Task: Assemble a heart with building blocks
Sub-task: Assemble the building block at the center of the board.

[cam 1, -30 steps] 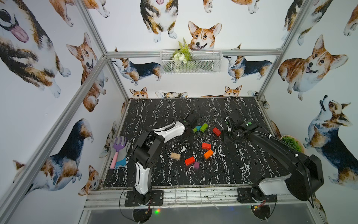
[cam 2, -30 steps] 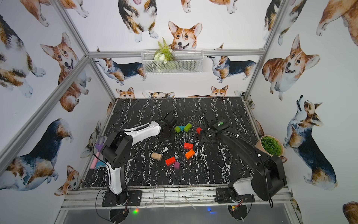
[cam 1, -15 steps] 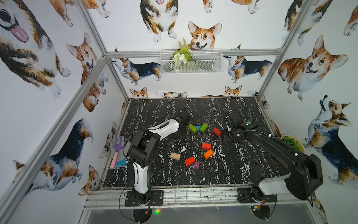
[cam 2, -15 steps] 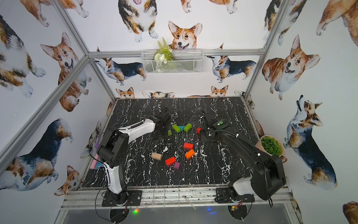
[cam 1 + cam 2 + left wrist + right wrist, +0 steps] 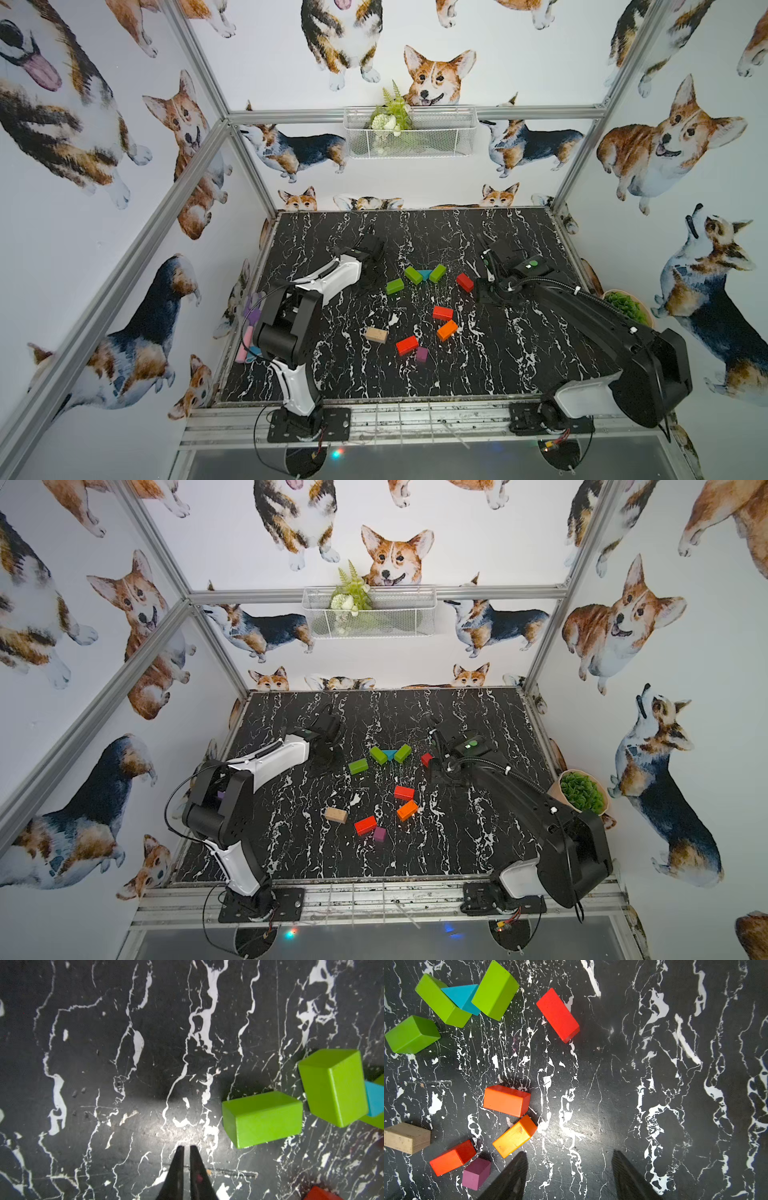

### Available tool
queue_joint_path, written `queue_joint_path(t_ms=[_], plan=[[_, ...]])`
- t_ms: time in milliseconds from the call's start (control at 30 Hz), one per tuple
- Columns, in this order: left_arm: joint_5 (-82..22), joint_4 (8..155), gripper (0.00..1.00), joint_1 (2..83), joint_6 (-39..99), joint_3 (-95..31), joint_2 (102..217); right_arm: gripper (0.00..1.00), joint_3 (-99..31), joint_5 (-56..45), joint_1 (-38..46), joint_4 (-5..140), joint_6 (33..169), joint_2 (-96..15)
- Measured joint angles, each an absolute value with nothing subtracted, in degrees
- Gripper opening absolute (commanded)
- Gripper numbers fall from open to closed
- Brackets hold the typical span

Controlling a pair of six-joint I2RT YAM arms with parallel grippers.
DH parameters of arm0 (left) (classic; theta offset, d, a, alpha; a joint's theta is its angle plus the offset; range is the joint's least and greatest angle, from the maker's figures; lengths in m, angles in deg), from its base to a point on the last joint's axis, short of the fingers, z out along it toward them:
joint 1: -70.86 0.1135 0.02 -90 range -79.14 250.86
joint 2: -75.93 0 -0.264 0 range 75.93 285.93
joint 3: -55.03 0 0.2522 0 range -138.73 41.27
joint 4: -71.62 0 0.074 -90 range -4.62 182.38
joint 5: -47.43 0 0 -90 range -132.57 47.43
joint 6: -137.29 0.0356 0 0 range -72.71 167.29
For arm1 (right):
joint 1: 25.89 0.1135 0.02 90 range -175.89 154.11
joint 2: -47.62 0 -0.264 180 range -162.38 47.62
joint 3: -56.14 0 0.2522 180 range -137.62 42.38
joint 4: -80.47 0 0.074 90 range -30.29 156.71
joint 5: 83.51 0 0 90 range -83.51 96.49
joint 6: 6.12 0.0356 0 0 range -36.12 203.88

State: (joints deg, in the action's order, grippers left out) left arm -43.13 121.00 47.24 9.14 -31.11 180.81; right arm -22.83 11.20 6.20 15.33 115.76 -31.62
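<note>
**1. Surroundings.** The table is black with white veining. A wire basket hangs behind it. A potted plant stands off its right edge. A toy rake lies off its left edge, partly hidden by the left arm.

**2. Blocks.** The building blocks lie mid-table in a loose ring, and the heart is not closed.
- At the far side, a teal triangle sits wedged between two green bricks, touching both.
- A third green brick lies just beside the left one of the pair, with a narrow gap.
- A red brick lies apart, to the right of the pair.
- Nearer the robot, a second red brick and an orange brick meet corner to corner. Contact cannot be confirmed.
- A third red brick and a purple cube lie close together at the near end.
- A beige brick lies alone on the left, well apart from the third green brick.

**3. Left gripper**. The fingers are clenched to a thin slit and grasp nothing, above bare table. The third green brick is the closest obstacle, just beside the fingers.

**4. Right gripper**. The fingers are spread and released, with bare table between them. The orange brick and purple cube lie near one finger. In a top view, this gripper partly covers the far red brick.
</note>
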Motion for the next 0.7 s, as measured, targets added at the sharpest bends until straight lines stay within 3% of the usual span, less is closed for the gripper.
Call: queue_joint_path(t_ms=[700], plan=[[-36.5,117.9,0.12,45.0,7.3,-34.5,186.2,0.67,-22.3,11.2,6.2,15.5,115.8,-31.5]])
